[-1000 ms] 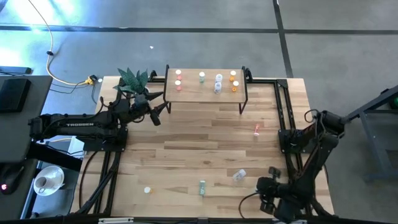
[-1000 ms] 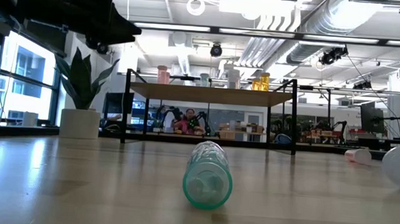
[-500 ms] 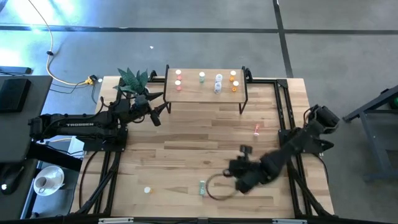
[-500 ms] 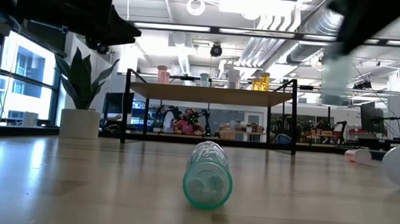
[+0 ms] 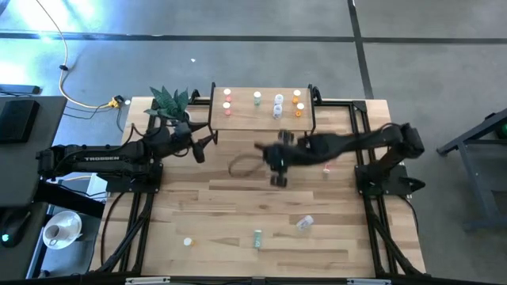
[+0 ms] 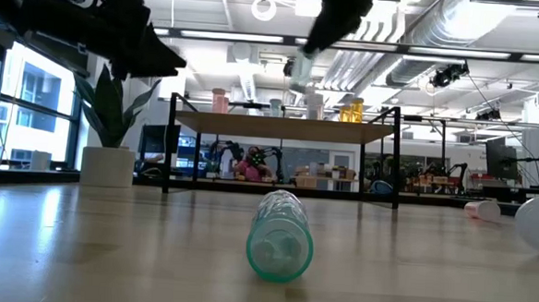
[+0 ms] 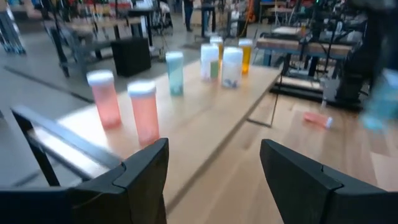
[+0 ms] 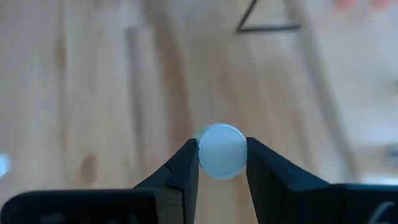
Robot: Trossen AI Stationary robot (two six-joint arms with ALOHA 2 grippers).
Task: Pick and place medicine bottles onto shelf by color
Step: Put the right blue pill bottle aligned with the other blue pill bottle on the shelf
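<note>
Now mid-table, just short of the shelf (image 5: 261,119), right gripper (image 5: 277,161) clamped on a pale green bottle (image 8: 221,151), white cap pinched between both fingers. Could clip the bottles already standing on the board, or slip from so shallow a pinch during the swing. Half a second back, hovering over the near edge by the fallen green bottle (image 6: 281,235); since then, swept far toward the shelf. Left gripper (image 7: 214,177) parked open at the shelf's left end, slightly lower than before.

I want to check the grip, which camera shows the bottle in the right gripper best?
The right wrist view: the bottle sits white cap-on between both fingers. The low view shows it blurred, hanging high; the high view hides it under the right gripper.
</note>
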